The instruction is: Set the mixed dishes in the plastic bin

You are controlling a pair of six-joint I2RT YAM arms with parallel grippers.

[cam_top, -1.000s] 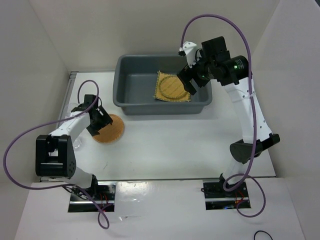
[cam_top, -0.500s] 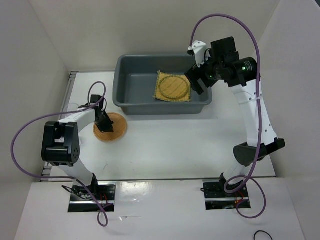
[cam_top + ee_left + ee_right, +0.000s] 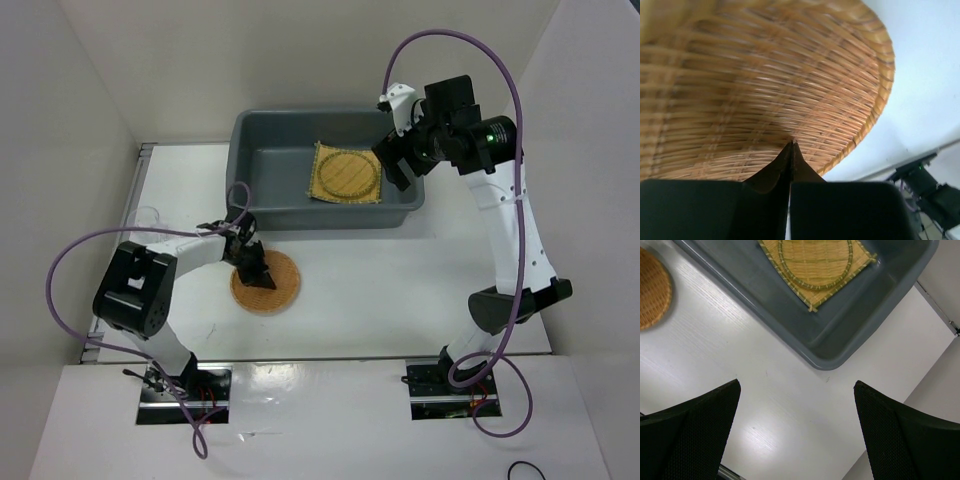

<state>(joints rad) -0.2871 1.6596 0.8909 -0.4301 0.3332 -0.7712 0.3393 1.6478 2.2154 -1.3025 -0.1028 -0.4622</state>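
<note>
Left hand (image 3: 252,268) fingers together, tips on orange woven plate (image 3: 282,290), right hand (image 3: 392,168) spread wide by bin (image 3: 300,214) corner.

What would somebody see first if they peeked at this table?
Probably the big grey bin at the back of the table, with a square yellow mat lying inside it. Next, the round orange woven plate in front of the bin, with the left gripper shut right against it. The right gripper hangs open above the bin's right end.

rough woven wicker plate (image 3: 279,286), smooth plastic bin (image 3: 273,176)
</note>
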